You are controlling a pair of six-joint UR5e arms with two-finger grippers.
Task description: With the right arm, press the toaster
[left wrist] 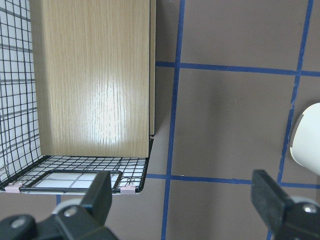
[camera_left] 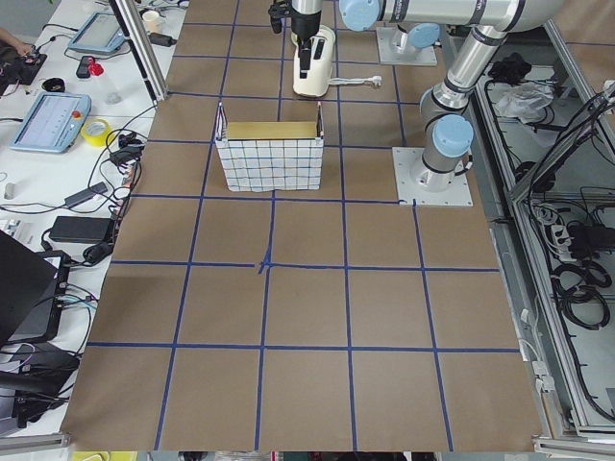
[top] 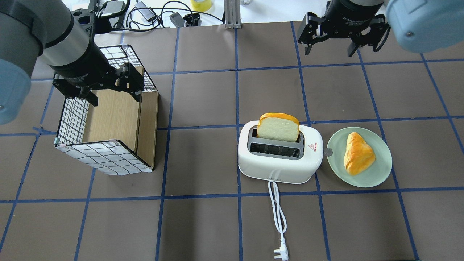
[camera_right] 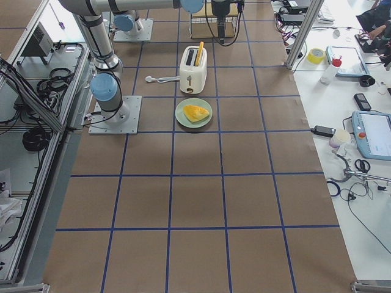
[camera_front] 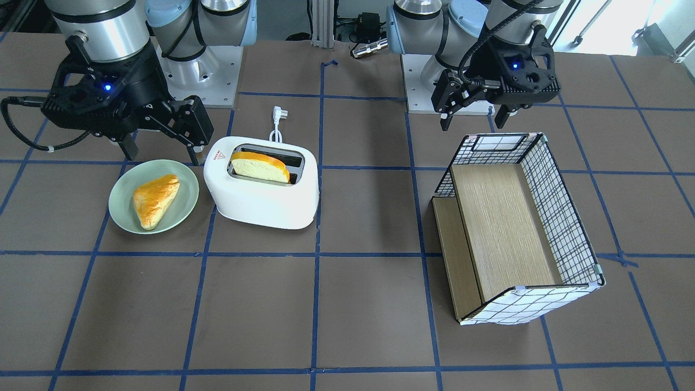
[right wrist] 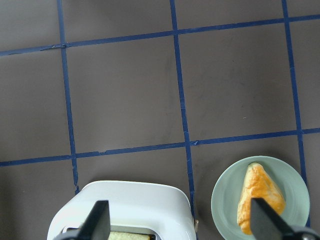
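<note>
- At lower centre-right of the overhead frame, on the brown gridded counter (top: 203, 108): white rounded two-slot plastic toaster (top: 279, 170), upright, long axis running left to right across that frame, white cord (top: 277, 214) trailing toward the bottom edge.
- In its far slot: yellow-crusted bread slice (top: 278, 127), standing proud, so judged not yet pressed down.
- At the top right of the same frame: right arm's black two-finger gripper (top: 330, 50), fingers spread wide and empty, well apart from the toaster, which lies below and to the left of them.
- In the right wrist view: toaster only at the bottom edge, left of centre; round pale-green plate (right wrist: 220, 200) with an orange pastry (right wrist: 260, 197) at lower right.
- At the toaster's right end in the overhead frame, just beside the plate: small grey knob (top: 328, 152), probably the lever, so a downward approach onto that end looks called for.
- At the overhead frame's left, over the checked wire basket (top: 105, 159): left arm's black gripper (top: 115, 98), fingers likewise parted and empty, much farther from the toaster than the right one.
</note>
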